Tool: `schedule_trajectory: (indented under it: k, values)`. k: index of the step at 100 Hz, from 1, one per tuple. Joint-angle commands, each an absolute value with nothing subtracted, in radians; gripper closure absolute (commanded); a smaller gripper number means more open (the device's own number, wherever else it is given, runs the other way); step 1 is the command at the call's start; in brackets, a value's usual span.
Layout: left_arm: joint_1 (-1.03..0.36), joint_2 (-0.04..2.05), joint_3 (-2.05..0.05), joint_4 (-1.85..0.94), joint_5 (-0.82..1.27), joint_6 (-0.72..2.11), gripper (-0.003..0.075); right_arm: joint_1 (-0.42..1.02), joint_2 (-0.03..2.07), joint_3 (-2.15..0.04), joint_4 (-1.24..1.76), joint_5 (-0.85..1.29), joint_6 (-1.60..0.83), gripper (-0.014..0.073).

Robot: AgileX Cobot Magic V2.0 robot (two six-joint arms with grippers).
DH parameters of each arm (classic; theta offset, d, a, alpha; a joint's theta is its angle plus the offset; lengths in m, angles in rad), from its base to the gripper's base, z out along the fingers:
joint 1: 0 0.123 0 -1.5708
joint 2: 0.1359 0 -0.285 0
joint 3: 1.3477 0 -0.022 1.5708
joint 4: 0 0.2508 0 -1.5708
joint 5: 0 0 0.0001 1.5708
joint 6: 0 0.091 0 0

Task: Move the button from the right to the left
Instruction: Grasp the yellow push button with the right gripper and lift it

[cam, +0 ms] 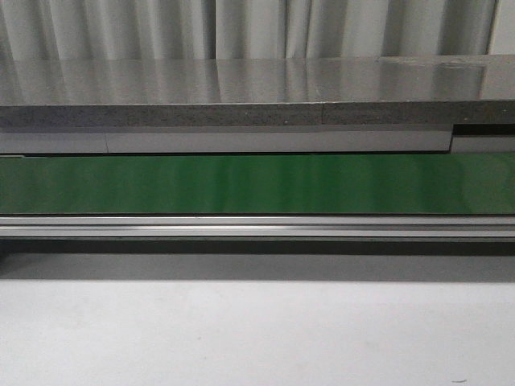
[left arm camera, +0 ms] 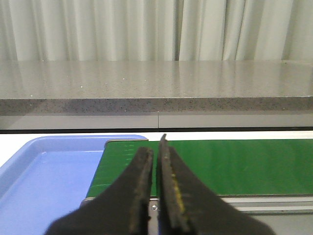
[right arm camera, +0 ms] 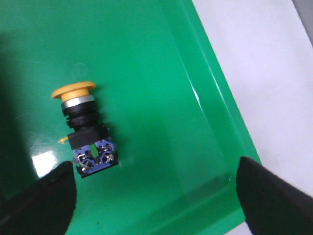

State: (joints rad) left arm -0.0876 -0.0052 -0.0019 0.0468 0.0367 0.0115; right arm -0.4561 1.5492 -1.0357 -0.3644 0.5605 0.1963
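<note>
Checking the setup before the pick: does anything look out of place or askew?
Only the button: it lies tipped on its side in the green tray, yellow cap pointing sideways and terminals exposed, not upright. The right pincer is open above it; the left pincer is shut. Nothing looks spilled or damaged.

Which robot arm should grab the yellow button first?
Probably the right one. Its open gripper hangs right over the button lying in the green tray. The left gripper is shut, over the conveyor's end beside a blue tray.
</note>
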Motion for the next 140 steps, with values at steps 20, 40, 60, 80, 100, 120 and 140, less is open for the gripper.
schedule_trajectory:
  k: [20,40,60,80,100,120,140]
  values:
    - [-0.086,-0.041,0.039,0.039,-0.043,0.000,0.0715,-0.464,1.591,-1.155,-0.276,0.531,-0.081,-0.0029]
    - [-0.086,-0.041,0.039,0.039,-0.043,0.000,0.0715,-0.489,1.639,-1.198,-0.210,0.575,-0.219,-0.0029]
    - [-0.086,-0.041,0.039,0.039,-0.043,0.000,0.0715,-0.529,1.679,-1.203,-0.042,0.592,-0.366,-0.0029]
    - [-0.086,-0.041,0.039,0.039,-0.043,0.000,0.0715,-0.541,1.707,-1.204,0.062,0.617,-0.501,-0.0029]
    - [-0.086,-0.041,0.039,0.039,-0.043,0.000,0.0715,-0.541,1.747,-1.210,0.076,0.625,-0.526,-0.0029]
    - [-0.086,-0.041,0.039,0.039,-0.043,0.000,0.0715,-0.541,1.777,-1.210,0.076,0.612,-0.532,-0.0029]
    - [-0.086,-0.041,0.039,0.039,-0.043,0.000,0.0715,-0.541,1.824,-1.219,0.078,0.604,-0.532,-0.0029]
